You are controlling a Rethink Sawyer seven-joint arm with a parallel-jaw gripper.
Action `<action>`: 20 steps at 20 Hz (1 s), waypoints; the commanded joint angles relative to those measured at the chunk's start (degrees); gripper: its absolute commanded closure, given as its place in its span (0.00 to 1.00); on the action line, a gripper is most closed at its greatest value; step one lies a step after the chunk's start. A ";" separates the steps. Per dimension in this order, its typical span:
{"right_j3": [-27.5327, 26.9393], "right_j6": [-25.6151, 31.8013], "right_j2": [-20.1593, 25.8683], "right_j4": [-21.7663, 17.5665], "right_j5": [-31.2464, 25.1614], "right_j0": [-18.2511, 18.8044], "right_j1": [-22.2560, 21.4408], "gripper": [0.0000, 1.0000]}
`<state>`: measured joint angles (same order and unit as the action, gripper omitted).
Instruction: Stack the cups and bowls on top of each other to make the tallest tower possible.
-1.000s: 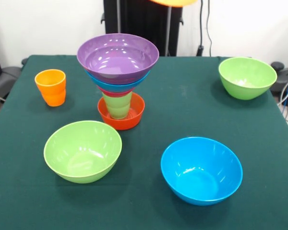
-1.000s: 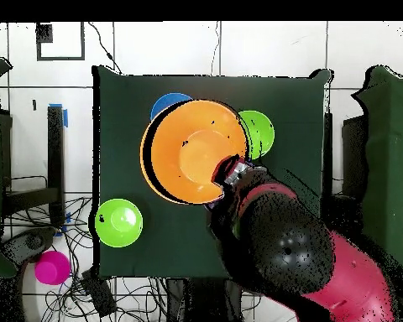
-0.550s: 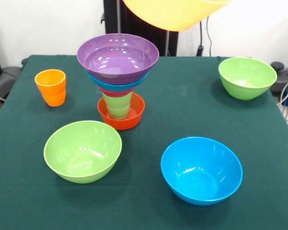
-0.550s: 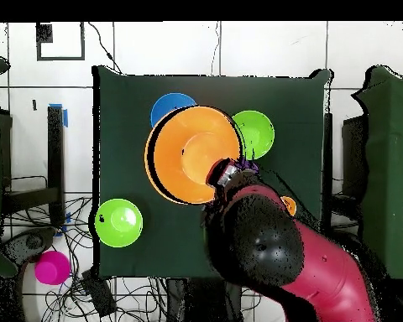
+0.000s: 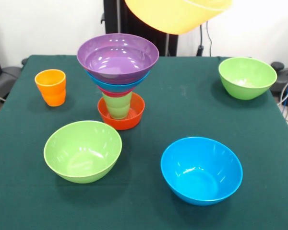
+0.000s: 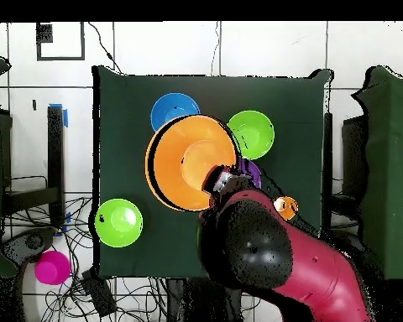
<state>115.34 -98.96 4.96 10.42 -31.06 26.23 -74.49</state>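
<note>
The big orange bowl (image 5: 177, 14), carried aloft by the gripper (image 6: 217, 179) (finger state cannot be told), has hardly shifted toward the tower (image 5: 118, 76) over the last second.

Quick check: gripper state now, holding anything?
Gripper: shut on the rim of the very large glossy orange plastic bowl, held in the air.

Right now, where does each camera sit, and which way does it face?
Front view: across the table, facing the tower; only the held large orange bowl shows, no arm.
Overhead view: above, looking straight down; the red arm enters from the bottom, gripper at that bowl's rim.
Shared: the orange bowl, blue bowl, orange cup.
</note>
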 commanded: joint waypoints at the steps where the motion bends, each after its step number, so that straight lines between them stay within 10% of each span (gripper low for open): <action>1: 3.14 3.99 3.53 -3.12 -6.75 -1.42 -1.08 1.00; 20: 2.39 9.35 6.35 -7.53 -5.08 6.09 0.84 1.00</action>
<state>115.34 -98.96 6.69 6.89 -32.28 31.89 -76.33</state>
